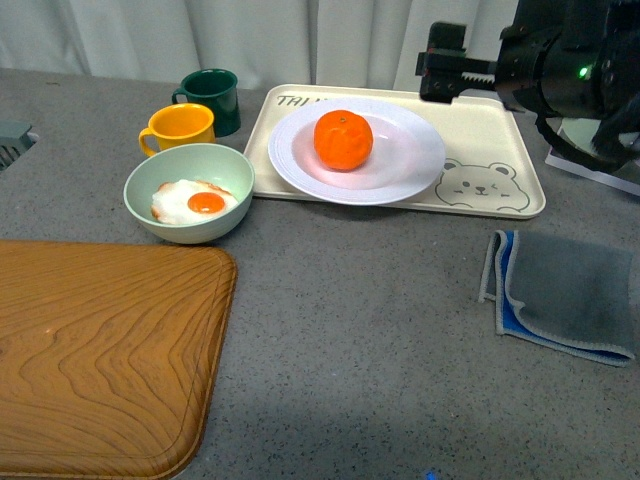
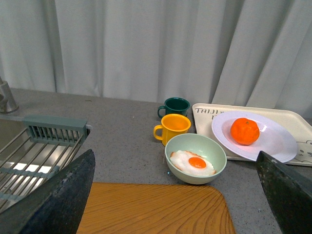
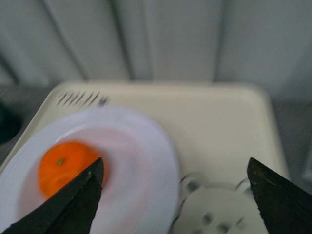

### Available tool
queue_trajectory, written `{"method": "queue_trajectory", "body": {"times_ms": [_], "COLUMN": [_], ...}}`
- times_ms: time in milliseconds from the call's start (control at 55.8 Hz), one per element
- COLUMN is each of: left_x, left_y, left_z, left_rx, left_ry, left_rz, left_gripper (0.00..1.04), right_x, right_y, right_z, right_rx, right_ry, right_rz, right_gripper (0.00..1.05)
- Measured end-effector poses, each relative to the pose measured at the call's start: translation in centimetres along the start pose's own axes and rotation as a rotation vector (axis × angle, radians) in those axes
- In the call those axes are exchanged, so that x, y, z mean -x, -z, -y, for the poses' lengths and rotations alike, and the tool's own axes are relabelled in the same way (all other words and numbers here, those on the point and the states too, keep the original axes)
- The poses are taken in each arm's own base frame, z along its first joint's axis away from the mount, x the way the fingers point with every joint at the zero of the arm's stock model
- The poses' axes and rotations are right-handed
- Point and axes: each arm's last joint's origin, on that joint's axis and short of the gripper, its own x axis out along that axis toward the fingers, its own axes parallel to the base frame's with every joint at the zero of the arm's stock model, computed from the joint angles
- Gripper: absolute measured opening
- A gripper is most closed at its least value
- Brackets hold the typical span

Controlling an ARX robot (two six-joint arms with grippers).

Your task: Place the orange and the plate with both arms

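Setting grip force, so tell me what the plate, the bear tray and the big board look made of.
Plate: glossy white, ceramic or melamine, cannot tell which; soft sheen, ridged rim.
Bear tray: probably matte cream plastic; printed bear face, rounded moulded lip.
Board: wood or a wood-look laminate; flowing brown grain, smooth satin surface.

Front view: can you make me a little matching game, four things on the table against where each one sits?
Things:
1. orange
2. fried egg
3. plate
4. grey cloth

Places:
A. in the green bowl
B. on the bare table
C. on the plate
D. on the bear tray

Pairs: 1-C, 2-A, 3-D, 4-B
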Motion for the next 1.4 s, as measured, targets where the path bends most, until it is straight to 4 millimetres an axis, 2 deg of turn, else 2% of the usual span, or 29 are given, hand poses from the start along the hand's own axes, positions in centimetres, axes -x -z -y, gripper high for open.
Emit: {"method": "queue_trajectory", "body": {"times_ms": [72,197,269,376,681,878,1111,1398], "left_x": [0.0,0.0,0.0,0.0,0.0,0.0,0.0,0.0], "left_y": [0.0,0.0,0.0,0.0,0.0,0.0,0.0,0.0], "left_z": [0.0,0.0,0.0,0.0,0.0,0.0,0.0,0.0], "left_rx": [0.0,0.0,0.0,0.0,0.0,0.0,0.0,0.0], "left_ry": [-0.001,-0.001,-0.001,-0.001,-0.001,-0.001,-0.001,0.0], "left_rz": [-0.001,0.0,0.0,0.0,0.0,0.0,0.0,0.0], "left_gripper": [0.98,0.98,0.98,0.98,0.98,0.98,0.98,0.98], "right_x": [2.2,6.1,8.8,12.6,19.5,22.7,24.7,26.3], "right_y": [0.0,-1.2,-1.6,-0.9,-1.4,-1.1,-0.8,-0.6], "right_z": [1.1,3.1,4.3,5.6,7.3,8.5,8.5,8.4], "right_rx": [0.019,0.033,0.04,0.052,0.054,0.052,0.052,0.052], "right_ry": [0.013,0.026,0.039,0.033,0.034,0.037,0.034,0.033], "right_rz": [0.094,0.178,0.192,0.16,0.154,0.159,0.163,0.163], "right_gripper": [0.63,0.43,0.27,0.01,0.01,0.01,0.01,0.01]}}
